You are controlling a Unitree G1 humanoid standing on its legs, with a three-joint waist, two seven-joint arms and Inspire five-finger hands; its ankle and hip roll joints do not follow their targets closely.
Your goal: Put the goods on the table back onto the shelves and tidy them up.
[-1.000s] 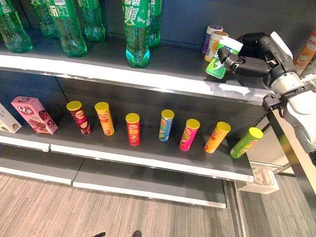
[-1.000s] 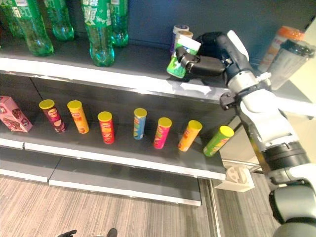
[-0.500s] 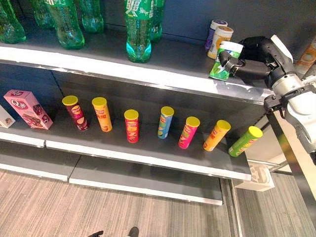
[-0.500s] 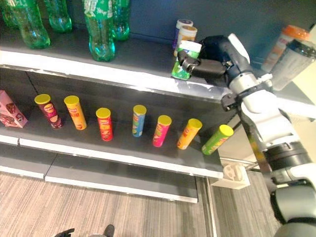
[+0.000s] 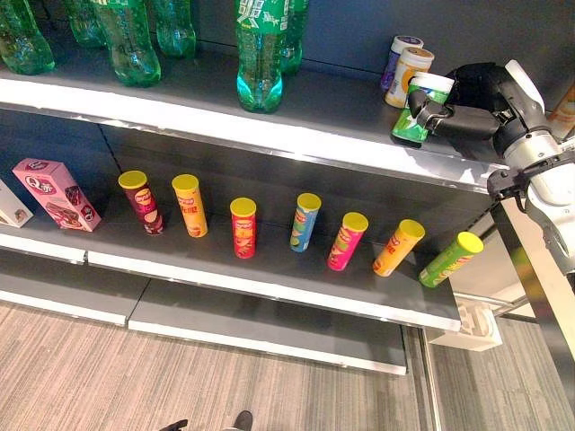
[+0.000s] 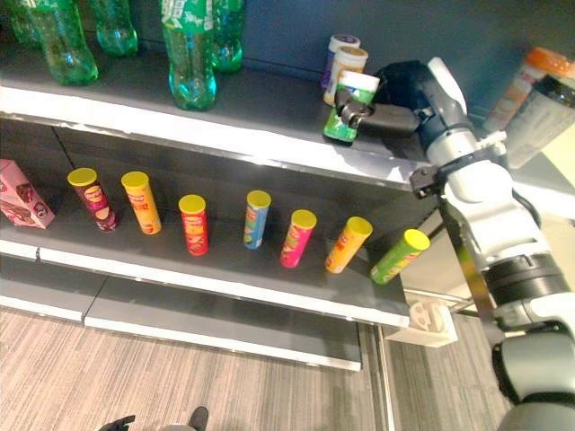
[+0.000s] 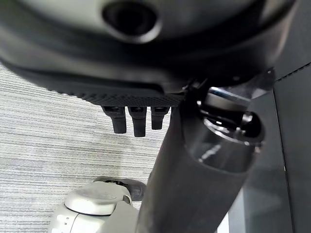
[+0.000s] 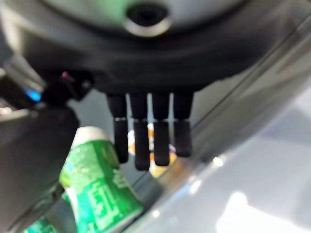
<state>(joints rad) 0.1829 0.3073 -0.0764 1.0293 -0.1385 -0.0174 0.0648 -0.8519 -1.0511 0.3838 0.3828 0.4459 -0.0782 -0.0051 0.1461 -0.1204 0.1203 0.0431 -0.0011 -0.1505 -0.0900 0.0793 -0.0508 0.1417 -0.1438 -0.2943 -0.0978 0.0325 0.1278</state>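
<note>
Left eye view. The right hand [image 5: 454, 108] reaches in from the right over the upper shelf [image 5: 296, 135], its forearm roughly level. The thumb and fingers are closed round a green cup with a white lid [image 5: 415, 109], which stands nearly upright at the shelf's right part, close to the front edge. Just behind the cup stand an orange-banded cup [image 5: 409, 75] and a purple-banded cup [image 5: 397, 56]. Green bottles [image 5: 260, 54] stand further left on the same shelf. On the lower shelf [image 5: 269, 278], a row of yellow-lidded tubes [image 5: 243, 227] leans at various angles, and a pink box [image 5: 56, 193] stands at the far left. Compared with one second earlier, the green cup is more upright and sits lower against the shelf surface; the whole scene has shifted slightly, which is camera motion.

Right eye view. The same grasp appears: the right hand [image 6: 404, 103] is clamped on the green cup [image 6: 349, 108], the silver-grey arm rising from the lower right. Two tall drinks containers [image 6: 530, 99] stand at the shelf's far right.

Left wrist view. The left hand [image 7: 136, 119] hangs over the striped floor [image 7: 48, 155] with short, relaxed fingers, holding nothing.

Right wrist view. The right hand's fingers [image 8: 148, 133] point out beside the green cup [image 8: 97, 184], which lies between them and the thumb above the shelf edge.
</note>
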